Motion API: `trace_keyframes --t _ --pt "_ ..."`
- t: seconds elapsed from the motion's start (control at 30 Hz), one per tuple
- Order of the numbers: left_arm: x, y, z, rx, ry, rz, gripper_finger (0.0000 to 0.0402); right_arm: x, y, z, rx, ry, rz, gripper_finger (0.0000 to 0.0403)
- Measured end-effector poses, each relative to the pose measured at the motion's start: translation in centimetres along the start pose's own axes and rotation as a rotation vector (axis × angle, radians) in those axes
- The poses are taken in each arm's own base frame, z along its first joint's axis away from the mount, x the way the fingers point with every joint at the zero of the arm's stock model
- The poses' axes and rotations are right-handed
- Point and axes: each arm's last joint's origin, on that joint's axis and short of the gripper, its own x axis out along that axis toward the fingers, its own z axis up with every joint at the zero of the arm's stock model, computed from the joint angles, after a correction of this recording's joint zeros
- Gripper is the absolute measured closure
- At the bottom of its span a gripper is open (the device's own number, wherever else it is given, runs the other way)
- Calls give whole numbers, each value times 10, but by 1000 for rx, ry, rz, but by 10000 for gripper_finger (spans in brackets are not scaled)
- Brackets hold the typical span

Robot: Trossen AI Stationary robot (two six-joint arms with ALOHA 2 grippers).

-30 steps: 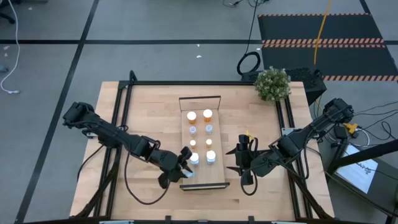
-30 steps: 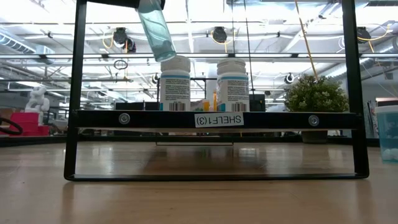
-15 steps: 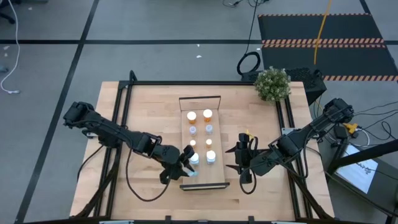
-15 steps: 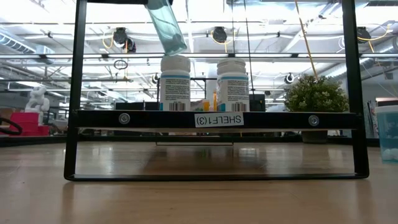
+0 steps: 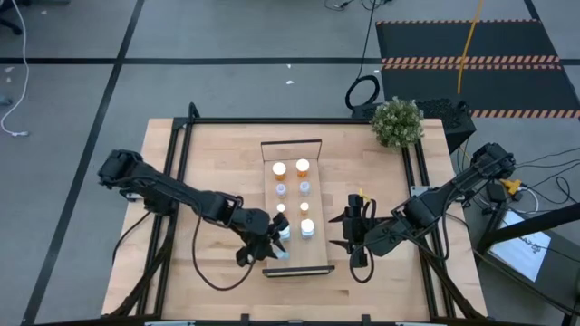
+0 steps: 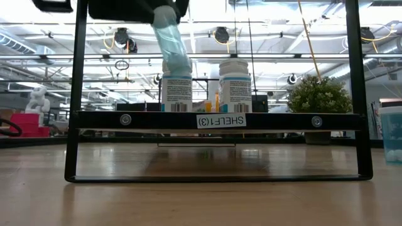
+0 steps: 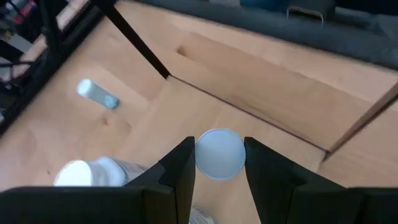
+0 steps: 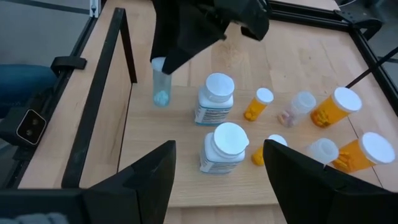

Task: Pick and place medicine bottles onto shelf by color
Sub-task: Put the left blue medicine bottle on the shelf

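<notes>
1. Over the shelf's (image 5: 299, 263) near end, left gripper (image 5: 272, 246) clamps a pale blue bottle (image 8: 160, 87), tilted, above the board.
2. Right gripper (image 5: 349, 243) waits beside the shelf, fingers apart.

Robotics lab or test bay. Evidence: wooden table (image 5: 199, 154) on a grey floor marked with black tape lines; hazard-striped black mat (image 5: 471, 59) beyond it; loose cables (image 5: 362, 91) on the floor. Low view shows an open industrial ceiling with strip lights and hanging fixtures (image 6: 221, 34), and a small white robot figure (image 6: 38, 99) on the far side. Shelf frame bears a printed label (image 6: 220, 121), "SHELF1(3)", upside down. Potted plant (image 5: 397, 121) at the table corner.
</notes>
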Motion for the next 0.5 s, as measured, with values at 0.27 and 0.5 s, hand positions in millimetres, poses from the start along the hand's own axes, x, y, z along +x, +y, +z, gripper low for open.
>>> trace_keyframes --t 0.27,0.5 --pt "0 0 1 0 -3 1 273 0 0 0 3 -4 4 167" --pt "15 -2 -9 -10 37 -26 273 0 0 1 3 -5 5 167"
